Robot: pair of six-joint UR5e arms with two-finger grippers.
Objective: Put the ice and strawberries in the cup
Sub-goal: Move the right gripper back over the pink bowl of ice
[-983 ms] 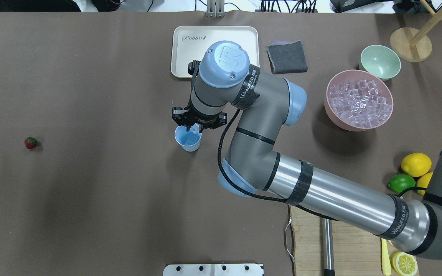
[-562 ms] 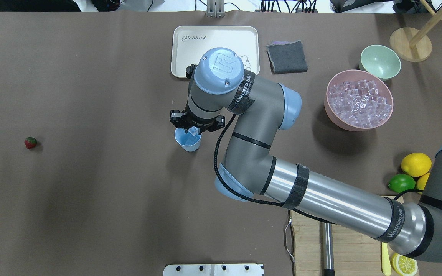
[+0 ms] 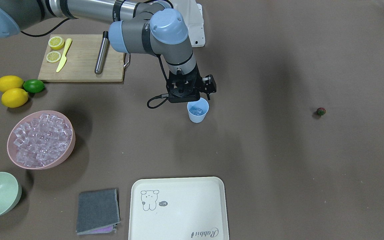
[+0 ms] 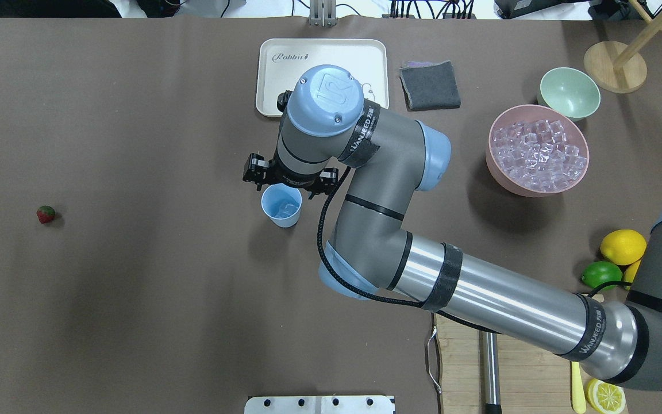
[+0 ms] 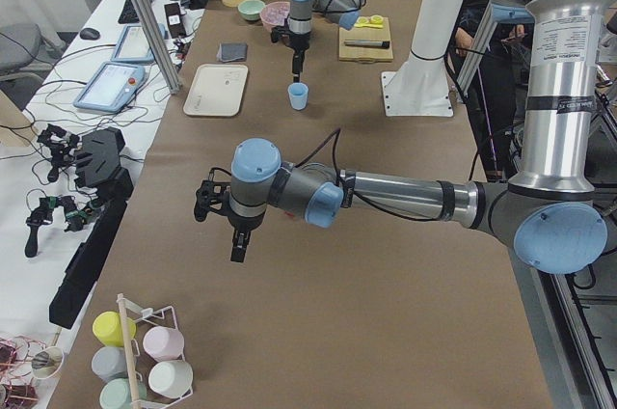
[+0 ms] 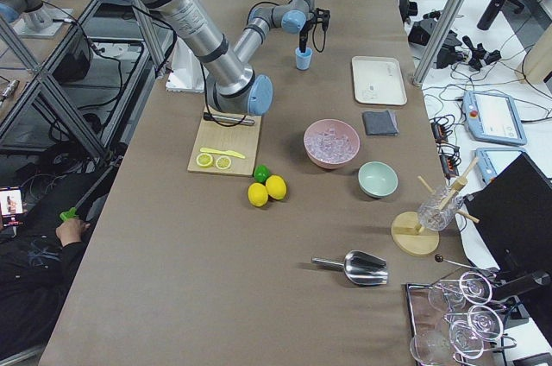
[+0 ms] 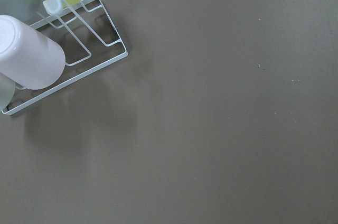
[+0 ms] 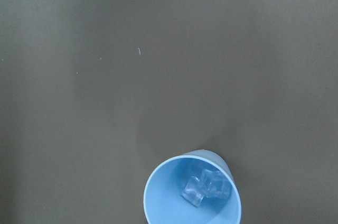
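Observation:
The light blue cup stands upright mid-table, also seen in the front view. Two clear ice cubes lie in its bottom. My right gripper hangs just above the cup's far rim, pointing down, empty and open; the wrist hides its fingers from overhead. More ice fills the pink bowl. The strawberry lies alone far to the left, well away from both grippers. My left gripper hovers over bare table near a cup rack; I cannot tell whether it is open or shut.
A cream tray and a grey cloth lie beyond the cup. A pale green bowl stands behind the pink bowl. Lemons and a lime sit by the cutting board at the near right.
The ice cube held over the cup a second ago now lies inside it. My right gripper has let go and shifted slightly left and away from the cup's mouth.

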